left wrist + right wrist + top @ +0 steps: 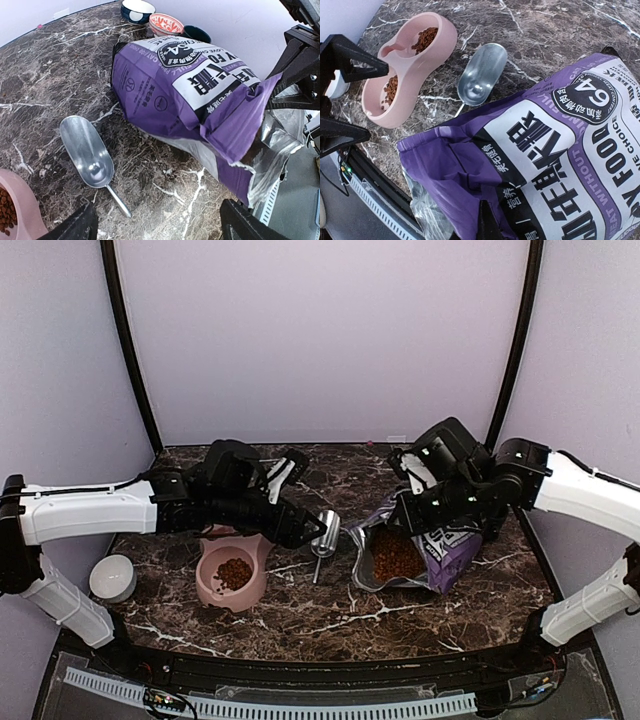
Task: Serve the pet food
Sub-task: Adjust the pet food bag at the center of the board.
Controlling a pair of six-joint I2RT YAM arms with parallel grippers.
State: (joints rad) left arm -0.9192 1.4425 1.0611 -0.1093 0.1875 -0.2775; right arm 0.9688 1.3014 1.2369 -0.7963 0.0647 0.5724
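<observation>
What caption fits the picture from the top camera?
Pink bowl holds kibble, metal scoop lies beside it, and the right gripper pinches the open purple bag.

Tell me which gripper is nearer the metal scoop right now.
Left. The left gripper hovers open right beside the scoop, on the pink bowl's side; the right gripper is farther off, shut on the purple bag.

A metal scoop (87, 152) is lying on the marble table (300, 615) before me, its handle pointing toward my near edge, between a pink double bowl (405, 107) and a purple bag (165, 95) that is lying on its side, mouth gaping. A white bowl (112, 577) is sitting off to my left, and three small bowls (166, 22) are standing just to the right of the bag
</observation>
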